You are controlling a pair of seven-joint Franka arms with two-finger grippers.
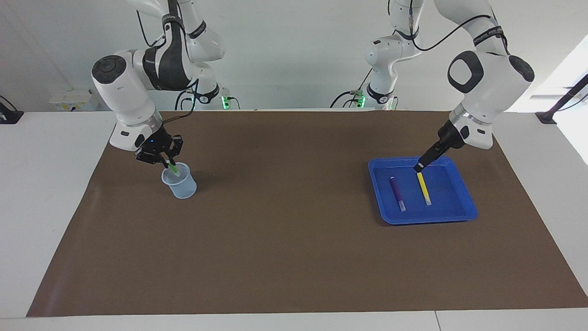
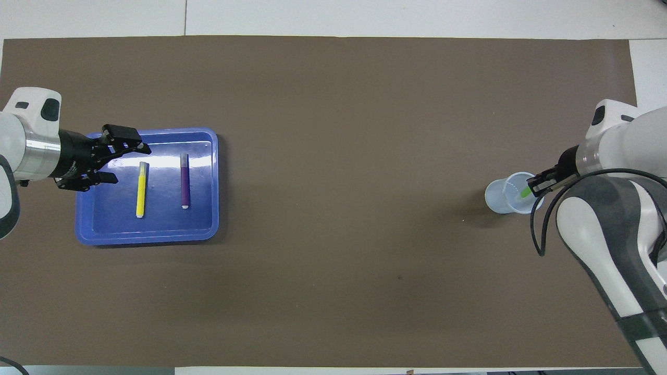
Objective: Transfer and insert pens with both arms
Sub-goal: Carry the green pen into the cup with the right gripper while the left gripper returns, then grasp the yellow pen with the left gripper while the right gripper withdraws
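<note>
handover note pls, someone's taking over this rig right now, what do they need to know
Right gripper: shut on the slim green marker pen, whose lower end is inside the clear plastic cup at the right arm's end of the table; not yet released.
Left gripper: open, over the edge of the blue plastic tray, near the yellow marker pen.
Purple marker pen lies beside the yellow one in the tray.
Done: none fully inserted.
Left: drop the green, then move the yellow and purple to the cup.

Two large white arms are seen, the left arm and the right arm, each fitted with dark grey joint pads, a silver wrist ring, a black end effector and trailing black cables.
</note>
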